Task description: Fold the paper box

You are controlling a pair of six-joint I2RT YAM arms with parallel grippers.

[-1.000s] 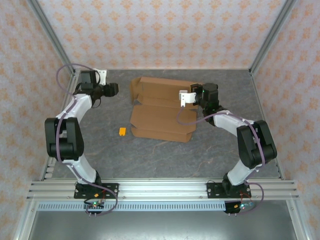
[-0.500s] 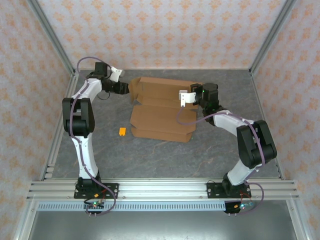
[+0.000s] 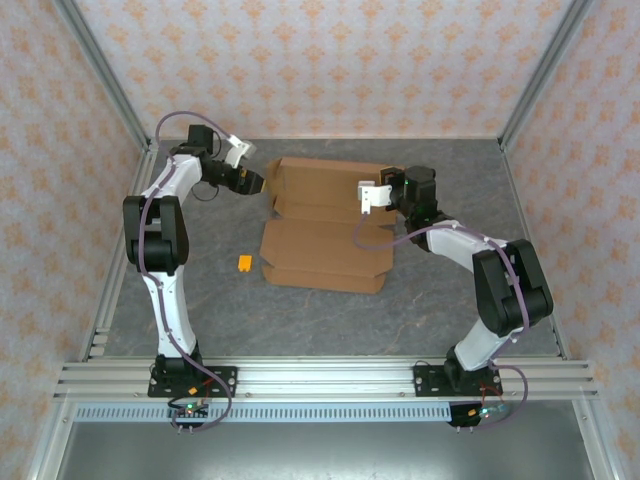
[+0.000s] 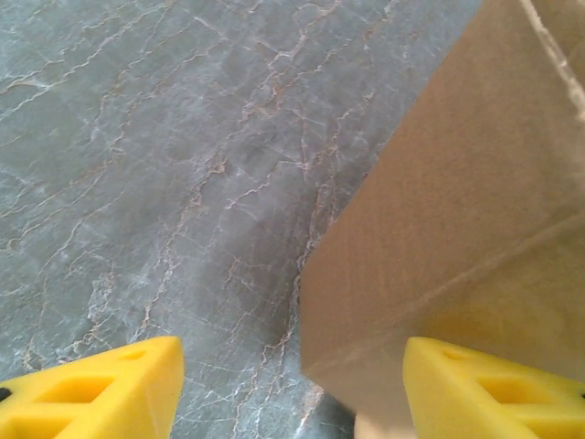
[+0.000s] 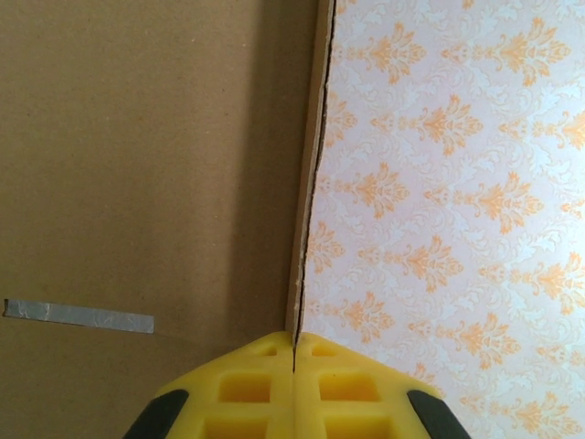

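Yellow-padded, the right gripper point(image 5: 294, 355) is seen clamped flat on a thin raised edge of the paper box point(image 5: 137, 165), the cardboard being pinched in the seam between the pads. A narrow slot is cut in the brown panel left of the clamp, and the patterned wall point(image 5: 457, 183) is seen past the edge. The left gripper point(image 4: 292, 384) is held with its jaws spread wide and nothing between them. A brown corner of the box is set in front of one finger; contact cannot be told. Grey marbled table point(image 4: 137, 137) lies under the gap. From above, the box is placed at the far middle of the table, its rear part raised and its near panels flat, with one gripper at each rear end. A small orange-yellow piece point(image 3: 245, 263) lies just left of the near-left corner.
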